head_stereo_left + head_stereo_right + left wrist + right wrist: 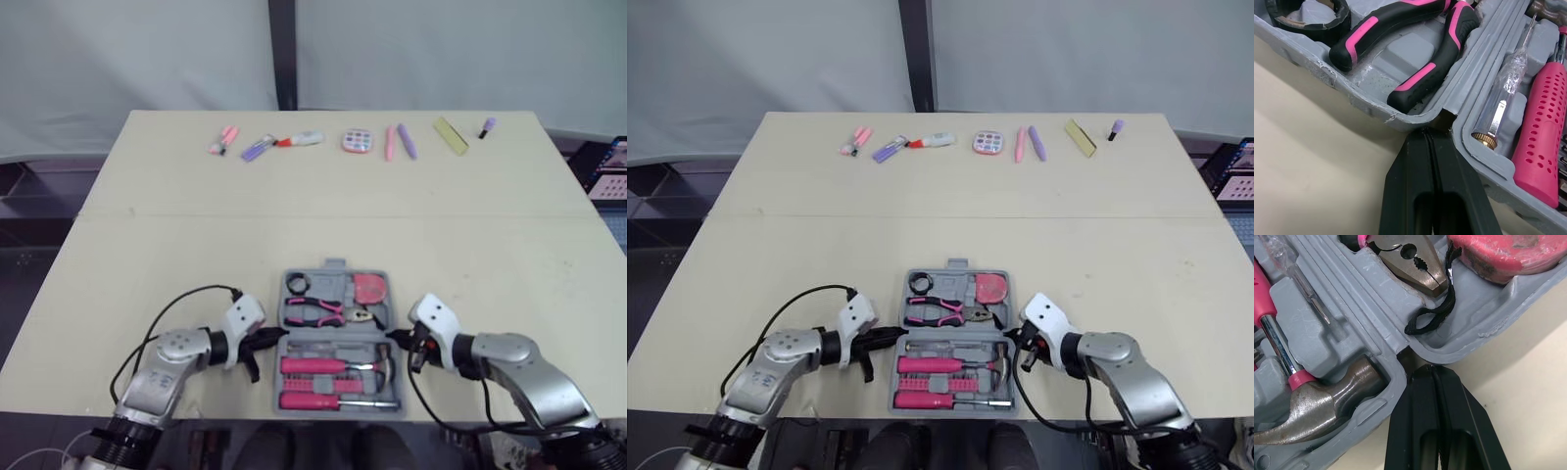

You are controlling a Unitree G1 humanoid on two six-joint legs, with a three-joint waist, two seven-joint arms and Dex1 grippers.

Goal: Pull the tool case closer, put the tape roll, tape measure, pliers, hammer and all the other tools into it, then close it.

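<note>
While pink-handled tools [313, 367] lie bedded inside, the open grey plastic tool case [334, 266] sits at the table's [147, 264] near edge — left claw [269, 338] and right claw [397, 337], both closed on nothing, touching its hinge ends. Stiff, likely weighty; the far rim looks best for folding.

Case [334, 265]: grey, open flat, worktop's near edge.
Far half: tape roll [297, 284], pliers [315, 311], tape measure [369, 288].
Near half: hammer [338, 366], pink screwdriver [313, 400].

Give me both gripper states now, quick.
Left gripper: shut, empty, tips at the tool case rim.
Right gripper: shut, empty, tips at the opposite rim.
</note>
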